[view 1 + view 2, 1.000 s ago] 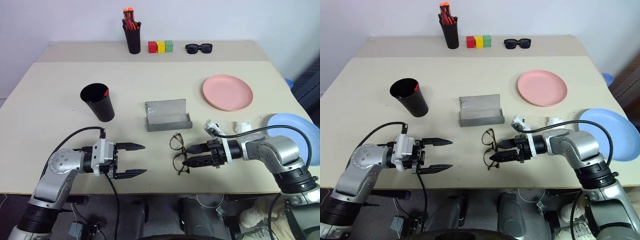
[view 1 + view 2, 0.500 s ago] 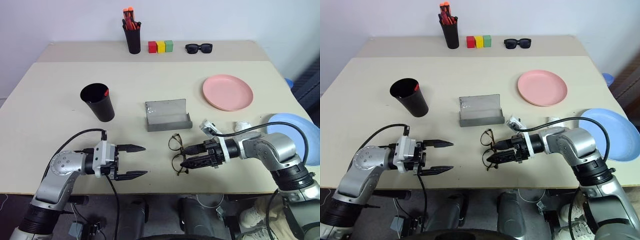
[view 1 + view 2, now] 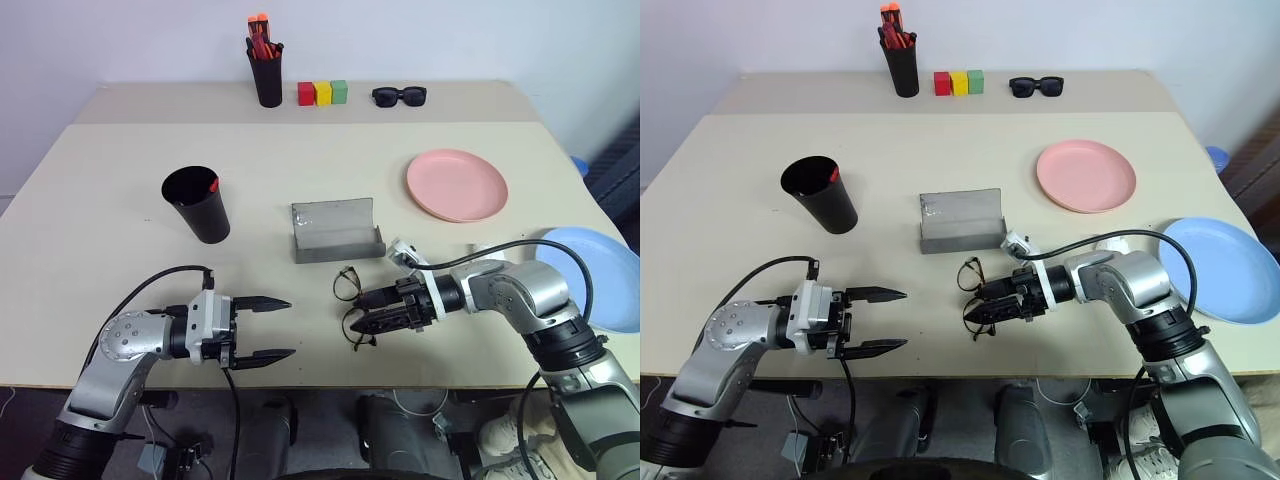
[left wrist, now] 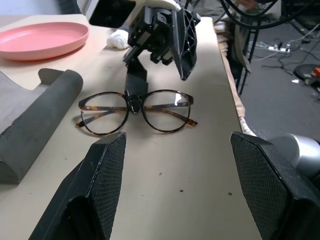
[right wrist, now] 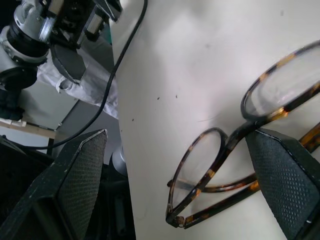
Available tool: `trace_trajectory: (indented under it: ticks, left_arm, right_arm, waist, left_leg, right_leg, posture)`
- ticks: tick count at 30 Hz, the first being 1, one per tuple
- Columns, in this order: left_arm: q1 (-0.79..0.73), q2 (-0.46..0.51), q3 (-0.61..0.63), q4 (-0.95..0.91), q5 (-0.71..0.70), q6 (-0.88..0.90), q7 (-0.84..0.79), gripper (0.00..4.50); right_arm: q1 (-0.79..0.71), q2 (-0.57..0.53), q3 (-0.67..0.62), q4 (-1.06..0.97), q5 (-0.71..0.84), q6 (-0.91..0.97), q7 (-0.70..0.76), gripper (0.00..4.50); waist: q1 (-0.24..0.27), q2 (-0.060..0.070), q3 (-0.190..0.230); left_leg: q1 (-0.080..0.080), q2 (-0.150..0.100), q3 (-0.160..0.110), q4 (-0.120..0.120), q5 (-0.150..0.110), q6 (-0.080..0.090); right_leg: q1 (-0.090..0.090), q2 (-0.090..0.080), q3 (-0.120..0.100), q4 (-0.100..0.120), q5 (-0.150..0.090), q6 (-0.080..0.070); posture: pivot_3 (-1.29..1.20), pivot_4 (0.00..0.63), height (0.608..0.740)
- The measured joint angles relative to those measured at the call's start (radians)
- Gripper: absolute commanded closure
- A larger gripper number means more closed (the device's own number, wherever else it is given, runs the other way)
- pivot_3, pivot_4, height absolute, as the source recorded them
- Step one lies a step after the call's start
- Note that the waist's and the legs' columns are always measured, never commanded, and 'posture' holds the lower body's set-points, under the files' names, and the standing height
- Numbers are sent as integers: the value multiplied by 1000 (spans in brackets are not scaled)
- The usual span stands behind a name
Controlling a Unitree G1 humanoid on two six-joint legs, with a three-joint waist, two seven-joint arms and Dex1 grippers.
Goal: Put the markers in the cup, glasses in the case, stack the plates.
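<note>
The glasses (image 3: 349, 302) lie folded on the table in front of the grey case (image 3: 335, 231), which stands open. My right gripper (image 3: 360, 311) is open and reaches in from the right. Its fingers straddle the frame at the bridge, and one fingertip (image 4: 134, 89) rests at the bridge. To the left my left gripper (image 3: 291, 326) hangs open and empty, pointing at the glasses (image 4: 161, 106). A red marker tip (image 3: 213, 184) sticks out of the black cup (image 3: 196, 205). The pink plate (image 3: 455, 185) and the blue plate (image 3: 592, 290) lie apart on the right.
At the table's back stand a black pen holder (image 3: 266, 78) with orange-red pens, three coloured blocks (image 3: 321, 93) and black sunglasses (image 3: 399, 96). Something small, white and crumpled (image 3: 487, 251) lies between the plates. The blue plate sits at the right edge.
My right gripper has crept a little to the left, further over the glasses, which have shifted slightly. The left gripper has stayed put.
</note>
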Motion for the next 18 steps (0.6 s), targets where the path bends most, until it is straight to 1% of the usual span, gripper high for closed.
trace_trajectory:
  ticks: [2, 4, 7, 8, 10, 18]
  left_arm:
    - [3, 0, 0, -3, 0, 0, 5, 1091]
    - [8, 2, 0, -6, 0, 0, 6, 1091]
    - [9, 4, 0, -9, 0, 0, 6, 1091]
    - [9, 6, 0, -10, 0, 0, 7, 1091]
    - [10, 9, 0, -11, 0, 0, 7, 1091]
    - [20, 11, 1, -18, 0, 0, 17, 1091]
  right_arm:
    - [-5, 5, 0, 8, -1, -7, 1, 588]
    - [-6, 14, 1, 12, -9, -10, 1, 1323]
    - [-7, 24, 2, 13, -20, -15, 1, 2915]
    - [-7, 25, 2, 14, -21, -17, 1, 3518]
    - [-7, 26, 2, 16, -25, -19, 1, 4477]
    - [-7, 35, 2, 29, -38, -30, 3, 4477]
  waist:
    - [0, 0, 0]
    - [0, 0, 0]
    - [0, 0, 0]
    - [0, 0, 0]
    - [0, 0, 0]
    - [0, 0, 0]
  left_leg:
    - [0, 0, 0, 0, 0, 0]
    - [0, 0, 0, 0, 0, 0]
    - [0, 0, 0, 0, 0, 0]
    - [0, 0, 0, 0, 0, 0]
    - [0, 0, 0, 0, 0, 0]
    - [0, 0, 0, -1, 0, 0]
  right_leg:
    - [0, 0, 0, 0, 0, 0]
    - [0, 0, 0, 0, 0, 0]
    - [0, 0, 0, 0, 0, 0]
    - [0, 0, 0, 0, 0, 0]
    - [0, 0, 0, 0, 0, 0]
    - [0, 0, 0, 0, 0, 0]
  posture:
    - [0, 150, 740]
    - [0, 150, 740]
    - [0, 150, 740]
    - [0, 150, 740]
    - [0, 150, 740]
    - [0, 150, 740]
